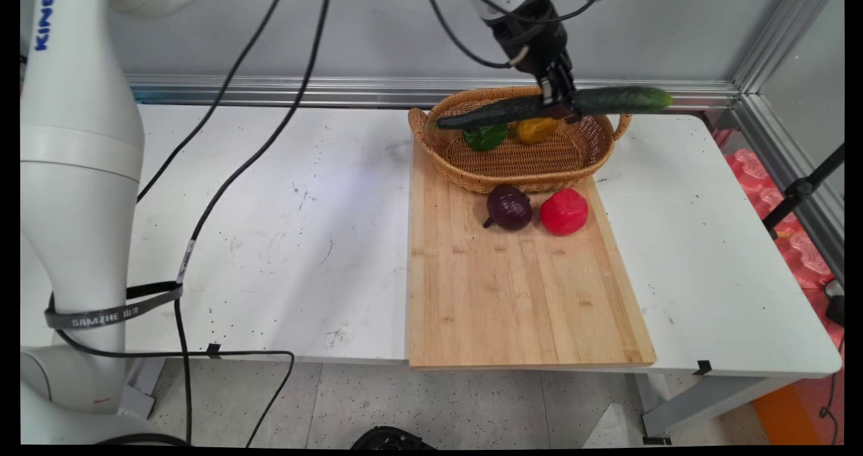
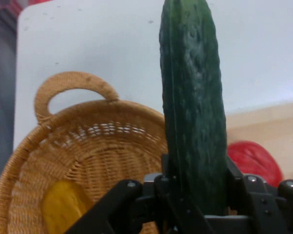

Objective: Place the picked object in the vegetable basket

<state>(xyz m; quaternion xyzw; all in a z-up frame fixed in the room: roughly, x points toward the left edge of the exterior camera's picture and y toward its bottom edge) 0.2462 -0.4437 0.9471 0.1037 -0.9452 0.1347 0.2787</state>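
— What is held by the gripper?

— A cucumber is clamped near its middle, at the upper right of the frame, above the wicker basket.

— How is its long axis set?

— Almost level, left to right, the left end slightly lower. A mid grasp is judged to balance it. A green pepper and a yellow one are seen in the basket below.

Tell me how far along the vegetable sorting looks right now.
Seemingly done: a green pepper and a yellow one lie in the basket. In hand: the gripper holds the cucumber above it. Possibly left: the purple onion and red pepper on the cutting board.
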